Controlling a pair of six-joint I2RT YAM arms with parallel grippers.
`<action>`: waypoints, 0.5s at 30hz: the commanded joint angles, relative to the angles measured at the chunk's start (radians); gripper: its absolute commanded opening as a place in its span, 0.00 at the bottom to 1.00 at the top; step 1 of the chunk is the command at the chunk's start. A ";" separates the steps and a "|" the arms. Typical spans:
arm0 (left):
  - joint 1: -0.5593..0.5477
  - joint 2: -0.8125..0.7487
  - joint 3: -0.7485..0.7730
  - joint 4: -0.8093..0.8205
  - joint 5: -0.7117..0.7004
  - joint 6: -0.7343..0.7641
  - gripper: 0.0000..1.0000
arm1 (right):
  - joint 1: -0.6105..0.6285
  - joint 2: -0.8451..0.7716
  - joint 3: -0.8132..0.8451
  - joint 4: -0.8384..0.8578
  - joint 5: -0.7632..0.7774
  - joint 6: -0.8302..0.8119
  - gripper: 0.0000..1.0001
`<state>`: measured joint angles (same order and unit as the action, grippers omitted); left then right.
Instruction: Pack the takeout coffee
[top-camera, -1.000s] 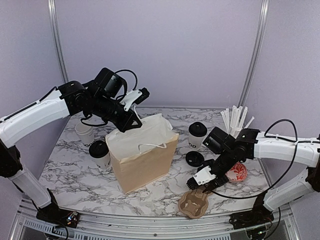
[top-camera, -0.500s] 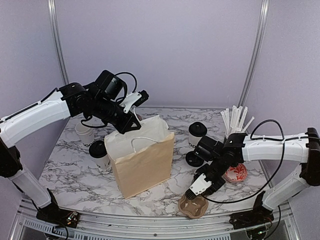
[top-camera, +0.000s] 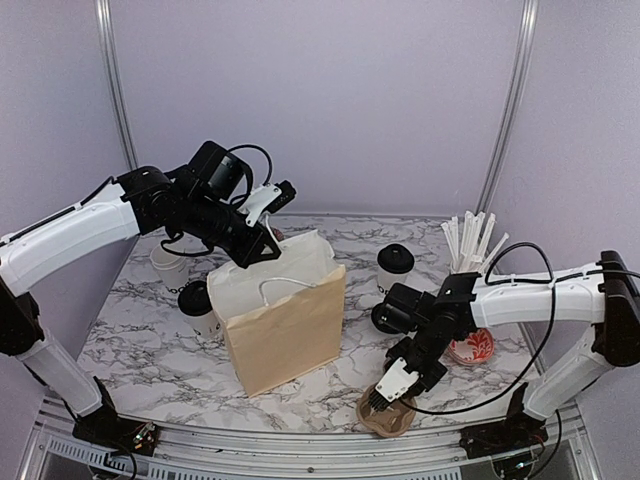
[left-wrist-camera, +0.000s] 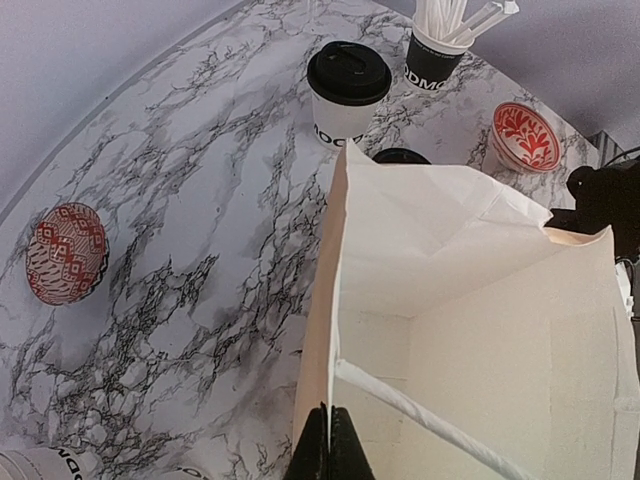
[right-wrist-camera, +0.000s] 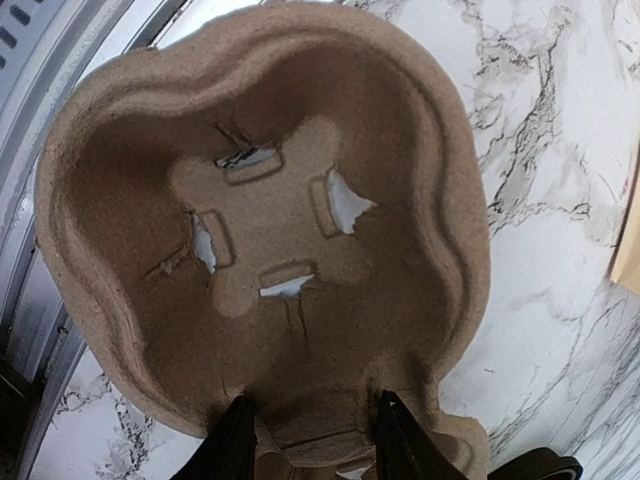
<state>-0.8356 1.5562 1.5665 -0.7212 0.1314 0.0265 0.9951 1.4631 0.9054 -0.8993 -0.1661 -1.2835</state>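
The left end effector (left-wrist-camera: 328, 445) pinches the paper bag (left-wrist-camera: 450, 300) by its rim, the right end effector (right-wrist-camera: 312, 440) stands half open astride the cup carrier (right-wrist-camera: 260, 150) (coffee cups (top-camera: 395, 268) wait on the worktop (top-camera: 150, 350)), so a shallow bite may slip.

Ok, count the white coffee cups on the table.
3. Right cup: lidded, right of the paper bag. Near-left cup: lidded, beside the bag's left. Back-left cup: under the left arm. The bag may hide more.

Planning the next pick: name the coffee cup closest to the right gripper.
The black-lidded cup right of the paper bag, just beyond the right gripper. The other lidded cup and the cup behind it stand left of the bag.
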 joint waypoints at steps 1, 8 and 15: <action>0.006 -0.010 -0.023 -0.023 0.013 -0.007 0.00 | 0.017 0.020 0.040 -0.025 0.004 0.015 0.37; 0.007 -0.010 -0.031 -0.024 0.020 -0.009 0.00 | 0.020 0.032 0.068 -0.056 -0.014 0.039 0.28; 0.011 -0.008 -0.030 -0.023 0.023 -0.001 0.00 | 0.020 -0.017 0.211 -0.160 -0.118 0.094 0.21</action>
<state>-0.8322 1.5536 1.5555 -0.7105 0.1413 0.0231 1.0061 1.4872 1.0061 -0.9840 -0.1978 -1.2354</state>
